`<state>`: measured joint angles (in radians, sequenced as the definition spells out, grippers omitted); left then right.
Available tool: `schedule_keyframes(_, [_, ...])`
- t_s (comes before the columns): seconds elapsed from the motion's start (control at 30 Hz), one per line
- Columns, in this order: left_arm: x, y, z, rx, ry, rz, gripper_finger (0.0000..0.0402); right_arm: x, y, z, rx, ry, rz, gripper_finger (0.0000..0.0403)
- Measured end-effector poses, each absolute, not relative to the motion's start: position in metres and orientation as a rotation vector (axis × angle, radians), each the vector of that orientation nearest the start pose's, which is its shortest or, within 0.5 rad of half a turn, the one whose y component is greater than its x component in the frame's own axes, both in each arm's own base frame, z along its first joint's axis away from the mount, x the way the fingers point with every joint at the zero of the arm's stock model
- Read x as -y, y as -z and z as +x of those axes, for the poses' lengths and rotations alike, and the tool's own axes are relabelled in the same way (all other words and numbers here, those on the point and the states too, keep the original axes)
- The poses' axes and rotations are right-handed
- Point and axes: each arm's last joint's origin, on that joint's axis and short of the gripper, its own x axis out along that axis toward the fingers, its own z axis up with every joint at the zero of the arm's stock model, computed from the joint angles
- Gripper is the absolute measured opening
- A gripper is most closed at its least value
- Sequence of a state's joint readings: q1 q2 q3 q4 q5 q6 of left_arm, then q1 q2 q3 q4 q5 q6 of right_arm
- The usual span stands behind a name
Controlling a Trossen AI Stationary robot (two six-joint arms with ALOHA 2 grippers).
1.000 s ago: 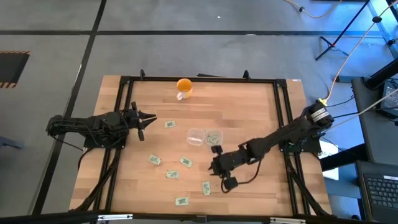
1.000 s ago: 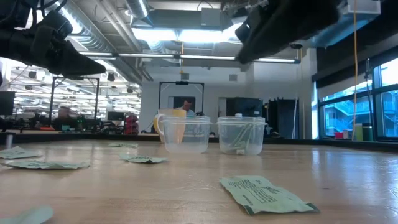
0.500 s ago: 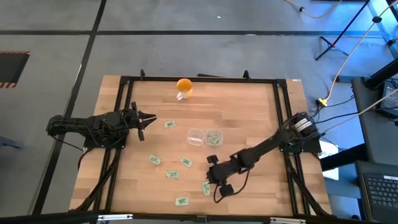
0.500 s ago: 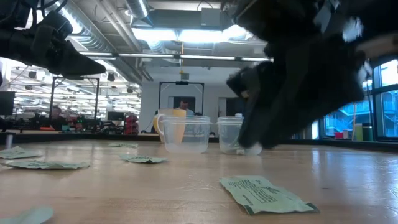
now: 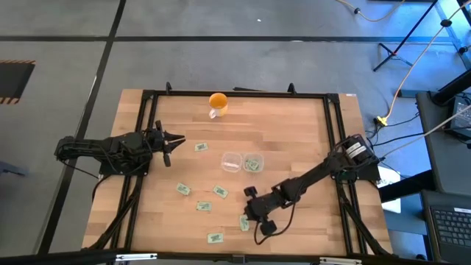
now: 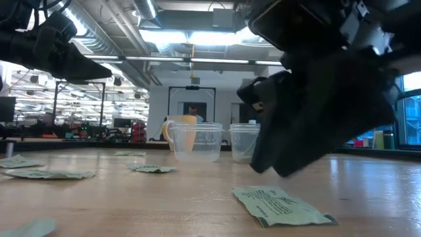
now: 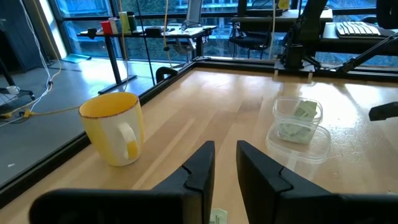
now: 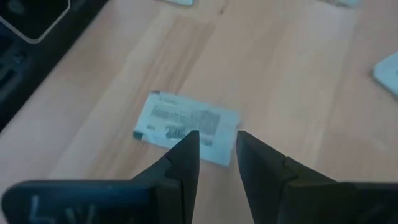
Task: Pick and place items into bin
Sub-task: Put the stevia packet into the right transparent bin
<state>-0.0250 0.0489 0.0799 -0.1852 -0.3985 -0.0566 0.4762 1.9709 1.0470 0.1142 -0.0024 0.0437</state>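
Observation:
Several pale green packets lie scattered on the wooden table, among them one near the front edge and others. My right gripper hangs low, just above that front packet, its fingers slightly open with nothing between them. The same packet shows close in the low view under the dark gripper. Two clear plastic bins stand mid-table; the right one holds packets. My left gripper waits at the table's left, narrowly open and empty.
An orange cup stands near the far edge, seen as a yellow mug in the left wrist view. A black frame borders the table. More packets lie at the front left.
My right arm has swung from beside the bins toward the front and come down over the front packet. The left arm has not moved.

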Motion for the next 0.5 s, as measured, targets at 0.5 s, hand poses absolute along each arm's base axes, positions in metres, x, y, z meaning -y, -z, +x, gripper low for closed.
schedule_keyframes(0.5, [-0.009, -0.169, 0.093, -0.141, -0.377, -0.024, 0.0061, -0.179, -0.1, 0.345, -0.827, -0.418, -0.13, 0.0067])
